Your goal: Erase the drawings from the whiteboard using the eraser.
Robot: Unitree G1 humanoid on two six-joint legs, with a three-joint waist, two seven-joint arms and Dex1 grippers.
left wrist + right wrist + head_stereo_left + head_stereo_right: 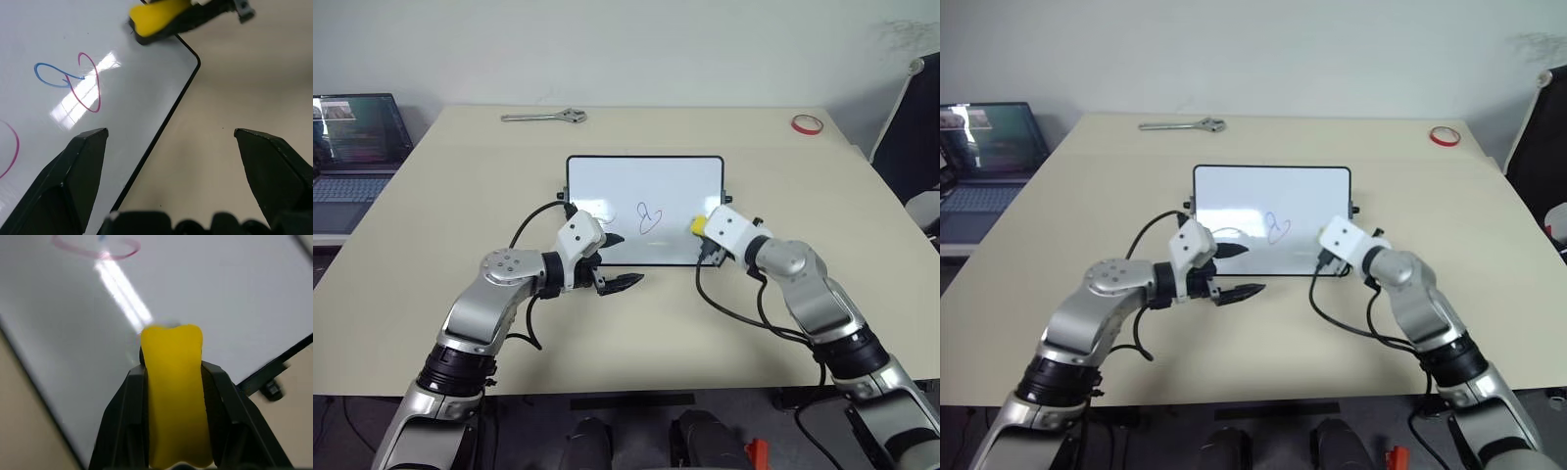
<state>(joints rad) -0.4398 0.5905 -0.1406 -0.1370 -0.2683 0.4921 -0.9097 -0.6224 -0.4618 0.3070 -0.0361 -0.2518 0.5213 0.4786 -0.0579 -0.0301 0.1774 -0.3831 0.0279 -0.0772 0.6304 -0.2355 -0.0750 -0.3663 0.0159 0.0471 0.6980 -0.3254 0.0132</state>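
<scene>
On the far left, beside the table, an open laptop shows a lit screen whose text is too small to read. A metal wrench lies near the table's far edge.

The left gripper hovers at the near left corner of the whiteboard, its fingers spread wide and holding nothing. The left wrist view shows one finger over the board and the other over the bare table, with the board's black edge running between them. It also shows that the middle drawing is a blue loop crossed by a red one, plus part of another red curve at the view's edge; the head views give just a small squiggle there.

The whiteboard stands tilted up, its long axis running left to right.

The right gripper is clamped on the yellow eraser at the board's near right part. In the right wrist view the eraser's long axis runs along the fingers, its tip pointing onto the white surface. A red tape ring sits at the far right corner.

No readable writing shows anywhere.
</scene>
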